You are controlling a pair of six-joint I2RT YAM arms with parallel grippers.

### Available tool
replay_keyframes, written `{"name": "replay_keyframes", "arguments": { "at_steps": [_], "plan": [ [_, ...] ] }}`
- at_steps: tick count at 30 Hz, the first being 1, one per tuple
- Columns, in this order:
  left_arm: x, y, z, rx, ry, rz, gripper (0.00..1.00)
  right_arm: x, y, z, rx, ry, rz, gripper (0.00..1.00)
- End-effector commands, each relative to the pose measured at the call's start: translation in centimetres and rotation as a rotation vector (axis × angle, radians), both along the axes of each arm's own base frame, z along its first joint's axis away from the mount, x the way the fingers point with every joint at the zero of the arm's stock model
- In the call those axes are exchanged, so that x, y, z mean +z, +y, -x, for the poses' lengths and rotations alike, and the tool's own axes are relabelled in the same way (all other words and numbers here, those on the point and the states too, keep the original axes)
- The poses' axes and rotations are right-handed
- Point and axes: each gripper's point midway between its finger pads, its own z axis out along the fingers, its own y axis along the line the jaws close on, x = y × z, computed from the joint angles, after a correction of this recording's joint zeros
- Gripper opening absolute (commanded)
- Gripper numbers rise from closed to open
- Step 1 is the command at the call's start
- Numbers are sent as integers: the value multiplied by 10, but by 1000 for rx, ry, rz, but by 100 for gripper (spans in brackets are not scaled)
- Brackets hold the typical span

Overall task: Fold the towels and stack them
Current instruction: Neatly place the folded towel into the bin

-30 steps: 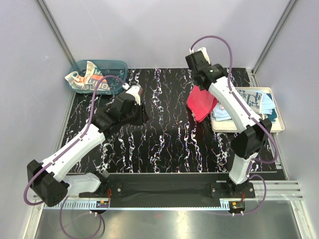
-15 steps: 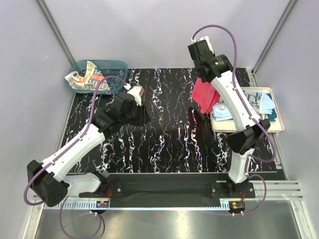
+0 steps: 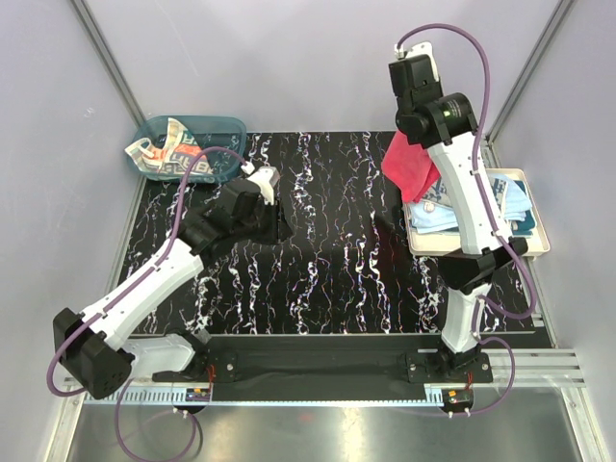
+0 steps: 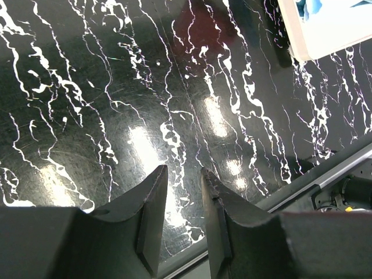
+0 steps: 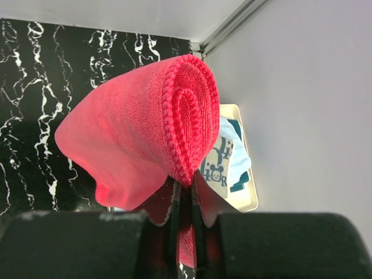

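The table [image 3: 327,260] has a glossy black top veined with white like marble, and it mirrors the overhead lights. 2 containers sit directly on it. 1 is a translucent teal bin [image 3: 237,133] at the far left corner. The other is a cream rectangular tray [image 3: 542,236] against the right edge, well apart from the bin. A black rail [image 3: 318,361] runs along the near edge.

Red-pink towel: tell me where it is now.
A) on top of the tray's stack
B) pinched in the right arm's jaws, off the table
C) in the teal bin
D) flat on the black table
B: the right wrist view shows the right jaws shut on the red-pink towel, which is bunched up and lifted clear of the table.
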Motion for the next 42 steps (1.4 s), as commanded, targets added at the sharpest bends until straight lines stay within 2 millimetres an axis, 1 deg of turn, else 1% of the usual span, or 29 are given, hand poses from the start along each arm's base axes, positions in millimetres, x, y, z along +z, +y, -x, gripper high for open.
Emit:
{"name": "replay_keyframes", "arguments": {
  "at_steps": [1,3,6,7,9,12,13,14,15,16,17,18,19,20,21,22,23,25,26,29,30,31,32,33,34,36,37,40,42],
  "plan": [
    [1,-8,-4,-30,-7,30,34,17,-16,3,-30,-39,1,0],
    [0,-9,-3,-37,-4,35,34,12,-28,1,-56,-31,-18,0],
    [-2,-10,-3,-41,2,33,34,3,-37,-2,-63,-29,-57,0],
    [-3,-10,-2,-43,6,33,34,-5,-48,-1,-75,-12,-70,0],
    [-4,-12,-2,-47,11,36,34,-11,-60,-3,-100,-13,-98,0],
    [-7,-13,-1,-53,22,41,34,-30,-78,-6,-111,13,-156,0],
    [-8,-14,-1,-55,24,42,34,-34,-92,-7,-132,15,-172,0],
    [-8,-15,0,-59,27,45,34,-37,-96,-9,-142,7,-188,0],
    [-9,-15,0,-62,26,45,34,-51,-100,-9,-151,38,-192,0],
    [-9,-15,0,-62,29,45,34,-55,-115,-7,-178,37,-206,0],
    [-10,-15,1,-65,31,45,34,-59,-120,-10,-186,26,-228,0],
    [-10,-15,1,-64,30,47,34,-72,-127,-8,-193,46,-250,0],
    [-10,-16,1,-66,33,48,34,-79,-133,-8,-205,48,-267,0],
    [-11,-16,1,-69,35,49,34,-82,-154,-9,-248,25,-290,0],
    [-13,-16,2,-71,40,47,34,-96,-159,-7,-254,50,-311,0],
    [-13,-17,3,-74,42,48,34,-103,-165,-7,-263,58,-319,0],
    [-14,-16,3,-72,45,49,34,-114,-179,-5,-288,65,-332,0],
    [-14,-18,3,-76,48,53,34,-123,-190,-4,-327,50,-370,0],
    [-15,-18,3,-79,51,56,34,-126,-201,-5,-352,36,-381,0],
    [-15,-19,5,-86,56,55,34,-149,-216,-6,-393,52,-420,0],
    [-16,-19,5,-86,58,54,34,-161,-222,-7,-410,73,-441,0],
    [-16,-19,5,-87,59,55,34,-168,-225,-6,-426,84,-449,4],
    [-16,-19,5,-90,61,58,34,-174,-228,-6,-448,85,-462,12],
    [-16,-20,5,-95,61,58,34,-186,-231,-6,-466,110,-467,28],
    [-15,-20,6,-96,63,60,34,-190,-232,-4,-484,122,-469,36],
    [-15,-21,6,-98,63,63,34,-193,-235,0,-520,132,-466,45],
    [-15,-21,6,-99,64,64,34,-192,-235,0,-525,127,-468,55],
    [-15,-21,7,-102,63,65,34,-183,-235,3,-540,116,-473,70],
    [-15,-21,6,-99,60,66,34,-173,-229,6,-542,104,-510,70]
  ]
}}
